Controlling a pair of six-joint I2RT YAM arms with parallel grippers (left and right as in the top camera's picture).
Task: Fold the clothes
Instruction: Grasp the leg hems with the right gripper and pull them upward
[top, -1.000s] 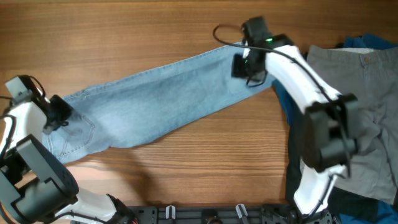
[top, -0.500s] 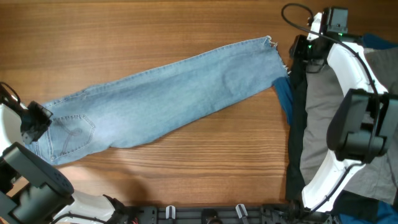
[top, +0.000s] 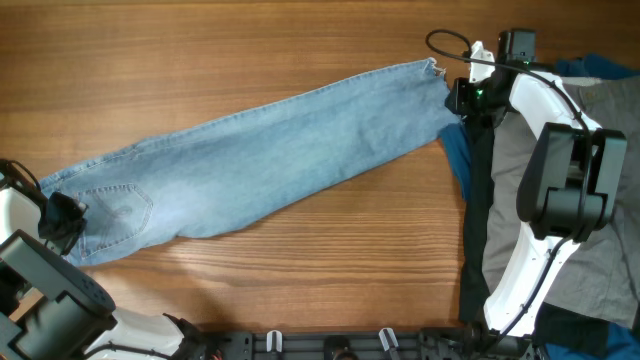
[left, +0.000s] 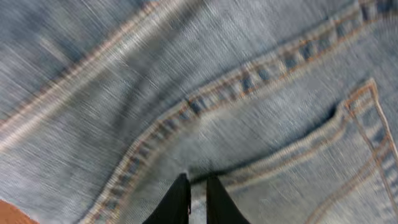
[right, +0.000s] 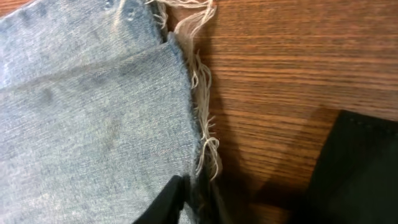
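The light-blue denim jeans lie flat and stretched out slantwise, waist and back pocket at the lower left, frayed hem at the upper right. My left gripper is at the waist end. In the left wrist view its fingers are shut on denim beside the stitched pocket seam. My right gripper is at the hem. In the right wrist view its fingers pinch the frayed edge of the jeans.
A pile of other garments lies at the right: a grey one, a black one and a bright-blue one just beside the hem. The table is brown wood.
The jeans leg has been drawn out longer to the right. My right gripper swung right past the hem, then came back to it. My left gripper moved left and down with the waist.
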